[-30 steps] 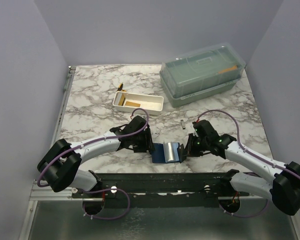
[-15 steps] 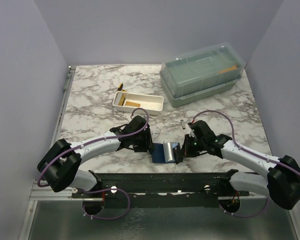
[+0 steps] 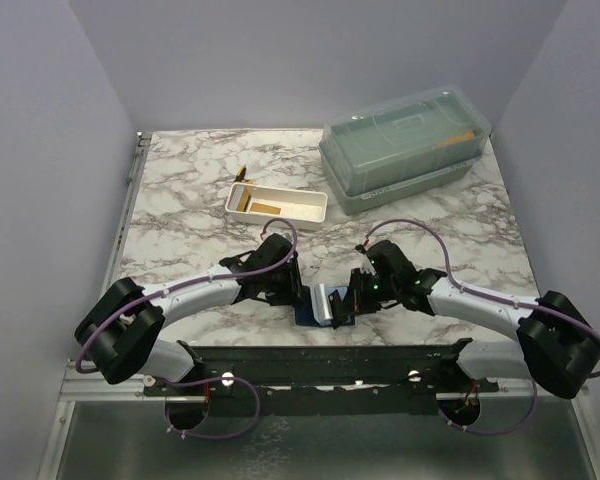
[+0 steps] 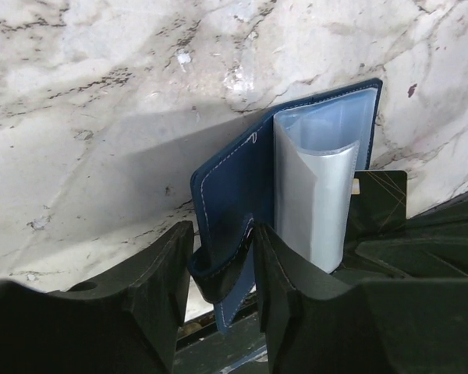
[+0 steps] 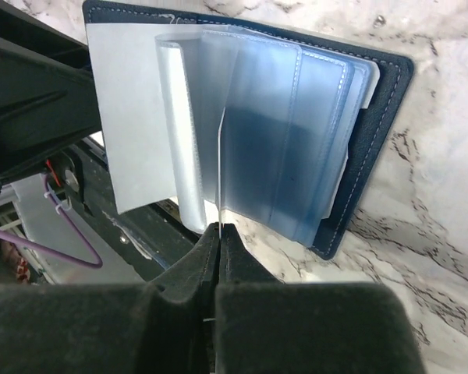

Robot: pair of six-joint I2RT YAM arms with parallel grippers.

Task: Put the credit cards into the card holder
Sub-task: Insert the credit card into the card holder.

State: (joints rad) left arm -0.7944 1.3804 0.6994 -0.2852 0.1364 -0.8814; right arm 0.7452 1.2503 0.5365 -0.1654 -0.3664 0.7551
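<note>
Card holder (image 3: 312, 308) is lying open at the middle of the desk's (image 3: 180, 210) near edge, between both arms. Closing around its navy cover is the left gripper (image 4: 222, 269), jaws still part open about the leather. The right gripper (image 5: 218, 234) is squeezing together on a thin sheet seen edge-on, probably the dark card (image 4: 378, 204), and that sheet is touching the clear sleeves. Doing this well is calling for the left pinning the cover while the right is sliding the sheet squarely into one pocket mouth, not between leaves. Other credit cards (image 3: 255, 207) are sitting in the white tray (image 3: 300, 207), toward the far edge.

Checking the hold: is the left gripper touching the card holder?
Touching. The left wrist view shows the left gripper closing around the card holder's navy edge.
</note>
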